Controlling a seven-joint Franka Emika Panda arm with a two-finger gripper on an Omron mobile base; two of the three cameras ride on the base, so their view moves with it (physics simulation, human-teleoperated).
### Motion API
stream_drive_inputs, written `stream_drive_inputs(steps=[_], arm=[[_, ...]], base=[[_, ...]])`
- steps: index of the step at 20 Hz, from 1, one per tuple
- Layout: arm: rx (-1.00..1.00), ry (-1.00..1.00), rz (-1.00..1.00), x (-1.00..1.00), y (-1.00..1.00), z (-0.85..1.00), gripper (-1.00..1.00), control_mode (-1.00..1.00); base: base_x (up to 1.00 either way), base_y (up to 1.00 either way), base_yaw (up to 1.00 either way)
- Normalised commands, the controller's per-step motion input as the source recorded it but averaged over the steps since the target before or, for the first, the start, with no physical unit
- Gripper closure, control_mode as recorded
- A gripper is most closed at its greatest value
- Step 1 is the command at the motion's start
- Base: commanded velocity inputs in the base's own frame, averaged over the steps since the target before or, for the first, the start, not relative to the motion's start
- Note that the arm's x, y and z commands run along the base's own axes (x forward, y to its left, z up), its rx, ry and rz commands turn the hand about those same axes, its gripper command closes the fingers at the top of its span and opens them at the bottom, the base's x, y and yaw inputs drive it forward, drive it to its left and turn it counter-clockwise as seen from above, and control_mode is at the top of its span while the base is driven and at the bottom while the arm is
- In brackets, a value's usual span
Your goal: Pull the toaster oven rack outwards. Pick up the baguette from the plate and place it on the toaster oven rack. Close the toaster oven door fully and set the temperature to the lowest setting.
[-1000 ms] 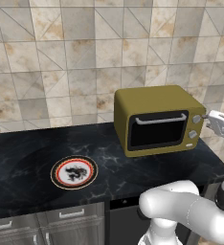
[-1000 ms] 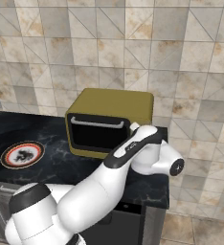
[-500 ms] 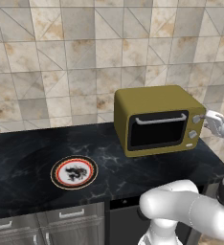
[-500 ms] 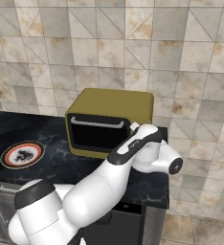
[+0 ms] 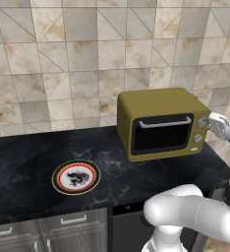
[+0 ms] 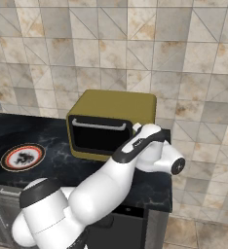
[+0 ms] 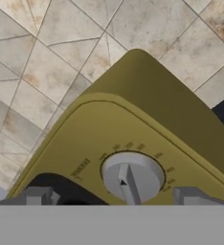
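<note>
The olive-yellow toaster oven stands on the black counter with its dark glass toaster oven door shut. The toaster oven rack and the baguette are hidden. The plate lies to the oven's left with nothing on it, also seen as the plate. My gripper hovers just in front of the upper knob on the right panel. In the hand view my gripper is open, its fingertips standing wide on either side of the grey knob without touching it.
A second knob sits below the upper one. The counter's right edge ends just past the oven. The tiled wall rises behind it. Cabinet drawers run under the counter.
My hand has crept a little leftward, closer to the oven's upper knob. The oven, door and plate have not moved.
</note>
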Motion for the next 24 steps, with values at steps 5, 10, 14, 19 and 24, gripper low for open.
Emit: stream_drive_inputs(steps=[5, 10, 14, 19, 24], arm=[[0.0, 0.0, 0.0, 0.06, 0.0, -0.08, -1.0, -1.0], [0.0, 0.0, 0.0, 0.08, 0.0, -0.08, -1.0, -1.0], [0.0, 0.0, 0.0, 0.15, 0.0, -0.01, -1.0, -1.0], [0.02, 0.0, 0.0, 0.17, 0.0, -0.01, -1.0, -1.0], [0.02, 0.0, 0.0, 0.13, 0.0, -0.04, -1.0, -1.0]], base=[[0.0, 0.0, 0.0], [0.0, 0.0, 0.0], [0.0, 0.0, 0.0], [0.0, 0.0, 0.0], [0.0, 0.0, 0.0]])
